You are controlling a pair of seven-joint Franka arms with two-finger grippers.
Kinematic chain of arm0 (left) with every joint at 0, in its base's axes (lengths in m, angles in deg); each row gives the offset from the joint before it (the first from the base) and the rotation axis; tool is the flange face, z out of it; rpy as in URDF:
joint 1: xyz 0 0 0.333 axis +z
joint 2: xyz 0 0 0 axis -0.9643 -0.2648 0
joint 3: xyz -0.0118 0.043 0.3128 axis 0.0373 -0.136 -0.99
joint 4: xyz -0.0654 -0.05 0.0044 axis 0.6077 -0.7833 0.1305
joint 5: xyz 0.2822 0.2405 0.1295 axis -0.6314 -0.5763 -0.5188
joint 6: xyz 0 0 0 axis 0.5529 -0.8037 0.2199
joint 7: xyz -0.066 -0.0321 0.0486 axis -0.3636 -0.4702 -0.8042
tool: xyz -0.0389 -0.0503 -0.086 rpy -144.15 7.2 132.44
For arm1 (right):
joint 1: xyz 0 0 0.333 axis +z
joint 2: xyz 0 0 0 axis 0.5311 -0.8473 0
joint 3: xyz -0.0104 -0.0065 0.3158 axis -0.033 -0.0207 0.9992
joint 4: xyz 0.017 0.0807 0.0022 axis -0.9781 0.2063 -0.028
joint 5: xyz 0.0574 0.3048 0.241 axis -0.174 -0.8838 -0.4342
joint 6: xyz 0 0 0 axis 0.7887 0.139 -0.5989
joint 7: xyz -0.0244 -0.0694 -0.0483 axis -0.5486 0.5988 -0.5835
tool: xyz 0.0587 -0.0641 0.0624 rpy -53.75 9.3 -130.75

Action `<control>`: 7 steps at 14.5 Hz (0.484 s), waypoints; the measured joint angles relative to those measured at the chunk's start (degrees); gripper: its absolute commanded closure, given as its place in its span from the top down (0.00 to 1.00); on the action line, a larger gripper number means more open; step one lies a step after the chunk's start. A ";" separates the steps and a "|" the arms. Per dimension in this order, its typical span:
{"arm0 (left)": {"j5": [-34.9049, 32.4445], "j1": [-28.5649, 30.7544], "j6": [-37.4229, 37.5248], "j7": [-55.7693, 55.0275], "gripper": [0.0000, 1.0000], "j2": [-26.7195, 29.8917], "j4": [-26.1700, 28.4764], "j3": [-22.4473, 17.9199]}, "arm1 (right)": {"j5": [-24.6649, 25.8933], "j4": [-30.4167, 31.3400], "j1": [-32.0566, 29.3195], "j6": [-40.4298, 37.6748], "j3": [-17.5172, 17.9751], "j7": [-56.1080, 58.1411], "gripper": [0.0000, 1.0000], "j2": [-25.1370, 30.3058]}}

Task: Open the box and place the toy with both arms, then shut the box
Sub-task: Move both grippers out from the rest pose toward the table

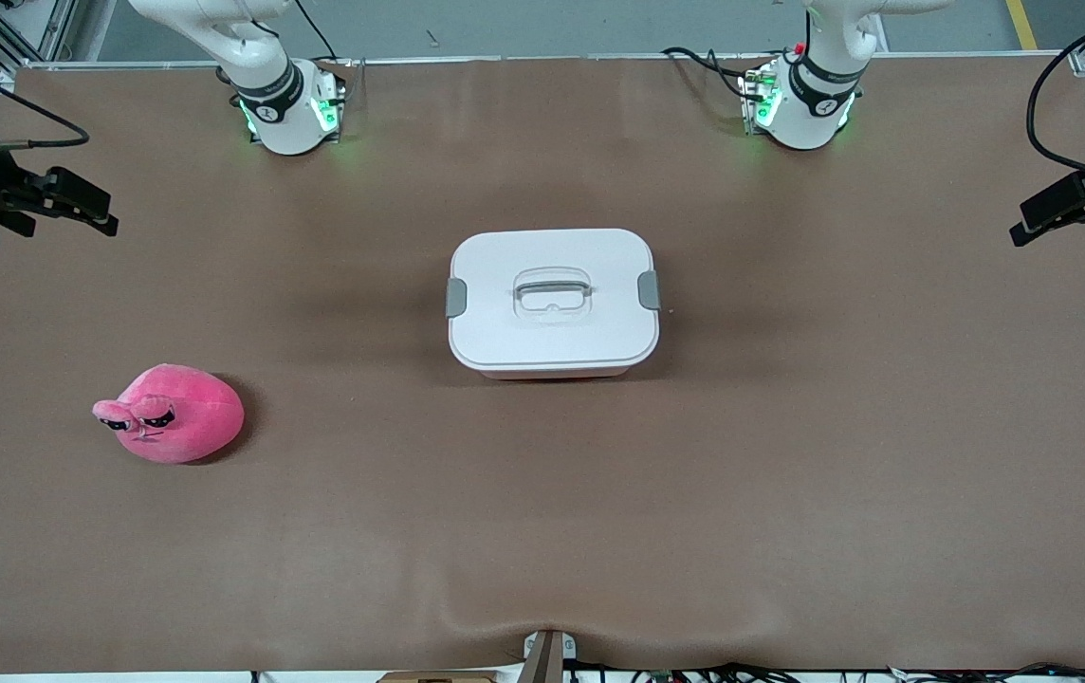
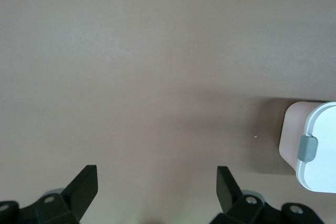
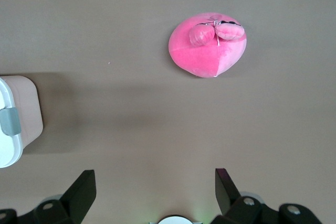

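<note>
Sitting closed at mid-tabletop [image 1: 789, 531]: box [image 1: 552, 302], white lid on, grey handle [image 1: 552, 289] recessed at centre, one grey clip [image 1: 456, 298] facing the right arm's end and one clip [image 1: 649, 289] facing the left arm's end. Judgement: this orientation is giving each arm its own clip to release.

Lying on bare tabletop: toy [image 1: 173, 415], well apart from the box, toward the right arm's end and nearer the front camera; judged the right arm's pick.

Hovering over the tabletop's edge at the right arm's end: right end effector [image 1: 78, 204], fingers spread wide, grasping nothing; arm waiting. Its wrist view is showing toy and box corner both in reach of sight.

Hovering over the tabletop's edge at the left arm's end: left end effector [image 1: 1050, 211], released, empty; arm waiting.

Room: open brown surface is lying all round the box, nothing crowding either clip. Fabric is rippling slightly at the edge nearest the front camera, away from any working path.
</note>
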 measured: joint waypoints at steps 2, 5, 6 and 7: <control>0.00 0.06 -0.07 0.00 1.00 -0.66 -0.01 0.00 | 0.03 0.11 -0.20 0.00 -0.11 0.00 1.00 -0.02; 0.00 -0.11 -0.43 0.00 1.00 -2.51 -0.62 0.03 | 0.04 0.21 -1.15 0.02 -0.26 0.35 1.00 -0.04; 0.00 -0.21 -0.52 0.00 1.00 -3.31 -1.09 0.05 | 0.04 0.32 -1.41 0.09 -0.30 0.71 1.00 -0.05; 0.00 -0.26 -0.58 0.00 1.00 -4.10 -1.57 0.06 | 0.04 0.49 -1.55 0.29 -0.32 0.94 1.00 -0.06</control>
